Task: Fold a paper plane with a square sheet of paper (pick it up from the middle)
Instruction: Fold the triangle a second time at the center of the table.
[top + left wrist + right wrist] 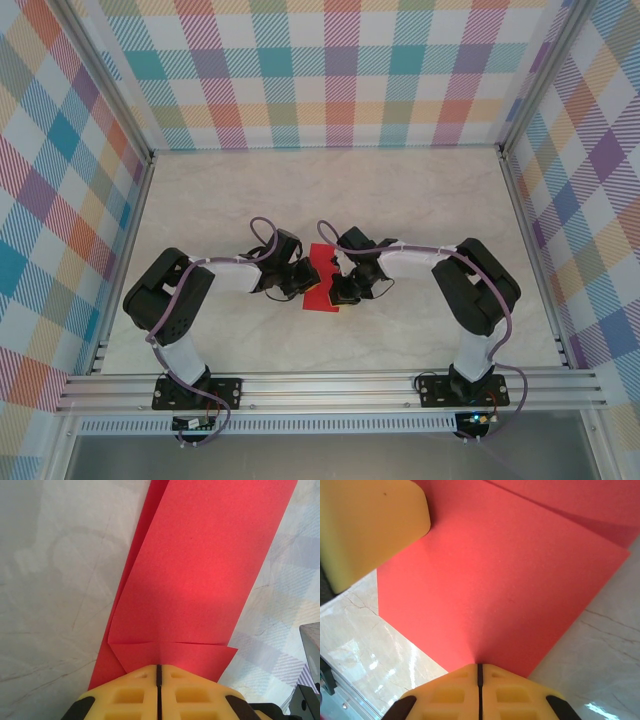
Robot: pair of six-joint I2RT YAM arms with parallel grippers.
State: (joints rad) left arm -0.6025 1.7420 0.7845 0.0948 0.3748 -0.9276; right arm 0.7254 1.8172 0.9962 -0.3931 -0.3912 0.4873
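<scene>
Both arms are reaching inward and meeting at the middle of the marble table (220, 200), with the red paper (322, 258) caught between them. The left gripper (300, 284) comes in from the left and the right gripper (340, 287) from the right, almost nose to nose over the sheet. Up close on the left wrist view, the left gripper (159, 669) has its yellow fingers pressed tight together, just a thin dark seam between them, and they're nipping the near edge of the red paper (200, 580). The paper here is folded into a long strip running away from the fingertips, with a crease across it just above the grip and a second layer peeking out along its left side. On the right wrist view it's the same story: the right gripper (480, 667) is clamped, pinching the red paper (505, 590) at its edge, and the sheet puckers slightly into the seam. One yellow finger (370, 530) of the left gripper sits at the top left there, right against the paper. No yellow reverse shows on the wrist views, only red. I can't tell whether the paper is lifted off the marble or lying on it. Checked walls (340, 70) ring the table.
</scene>
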